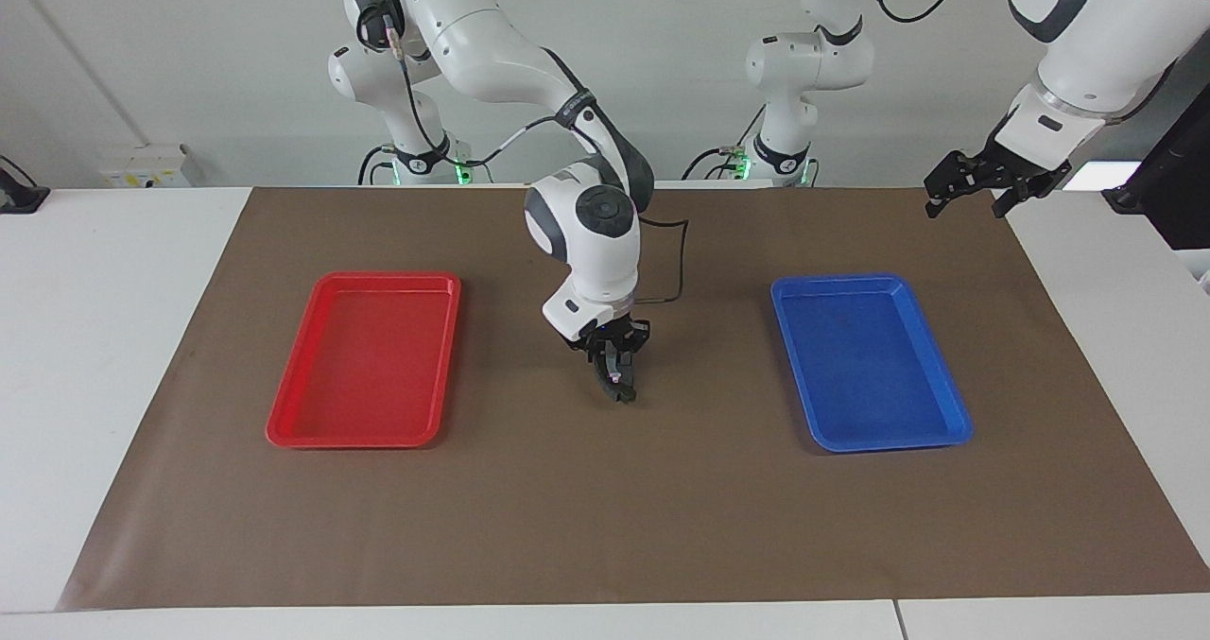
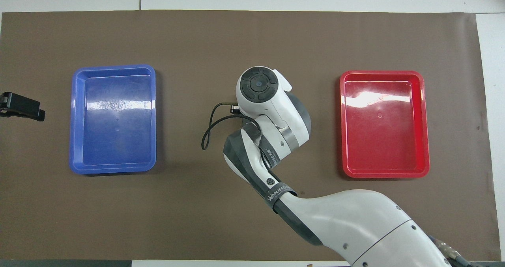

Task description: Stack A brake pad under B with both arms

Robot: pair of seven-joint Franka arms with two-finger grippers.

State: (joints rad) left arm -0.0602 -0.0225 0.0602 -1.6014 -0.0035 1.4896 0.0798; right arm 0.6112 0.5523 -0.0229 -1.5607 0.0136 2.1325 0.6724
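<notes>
While the brown mat [image 1: 605, 508] spreads across the white bench [image 1: 104, 337], the right hand [image 1: 616, 375] hangs at centre, clamped on brake shoe B [image 1: 619, 389], long axis twelve-to-six; pad A hidden beneath. Left hand [image 1: 974, 186] waits, fingers apart.

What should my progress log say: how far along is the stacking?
Done: the right gripper is shut on B. In hand: B hangs low over the mat's middle, between red tray and blue tray. A brake pad is not visible. The left gripper waits open over the mat's side edge. Left: setting B on A.
</notes>
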